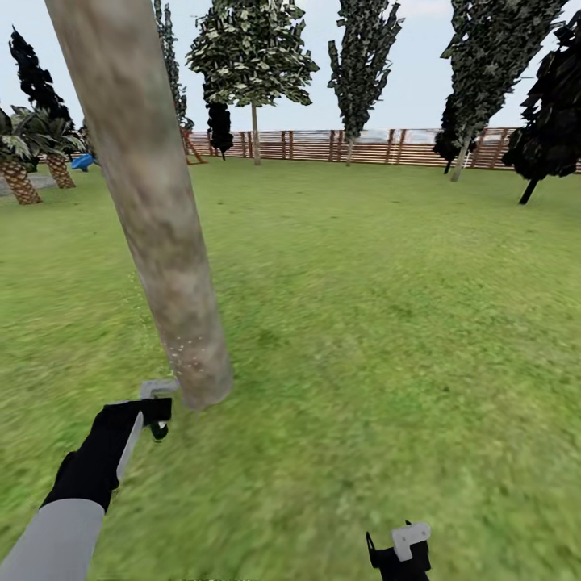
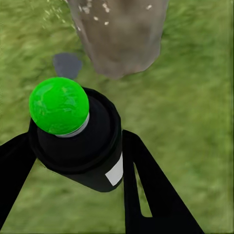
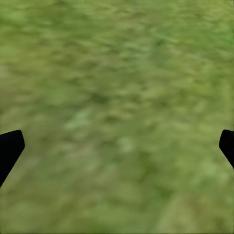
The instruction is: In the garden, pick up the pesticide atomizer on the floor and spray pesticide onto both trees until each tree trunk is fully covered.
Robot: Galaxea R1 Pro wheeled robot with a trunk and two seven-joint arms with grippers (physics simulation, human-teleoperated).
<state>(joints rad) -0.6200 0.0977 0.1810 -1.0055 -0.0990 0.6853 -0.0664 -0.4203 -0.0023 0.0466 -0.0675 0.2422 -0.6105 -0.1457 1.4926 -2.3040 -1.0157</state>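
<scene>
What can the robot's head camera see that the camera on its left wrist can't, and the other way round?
Head view alone: the brown fence, far trees, short palms, sky, and the right gripper low over the grass, empty. Left wrist view alone: the green round top of the atomizer, a black can held between the left gripper's fingers. Both: the thick tree trunk with white pesticide specks near its base, and green lawn.

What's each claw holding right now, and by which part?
The left claw grips the pesticide atomizer by its black body, below the green cap, beside the tree trunk. The right claw is open over grass, holding nothing.
</scene>
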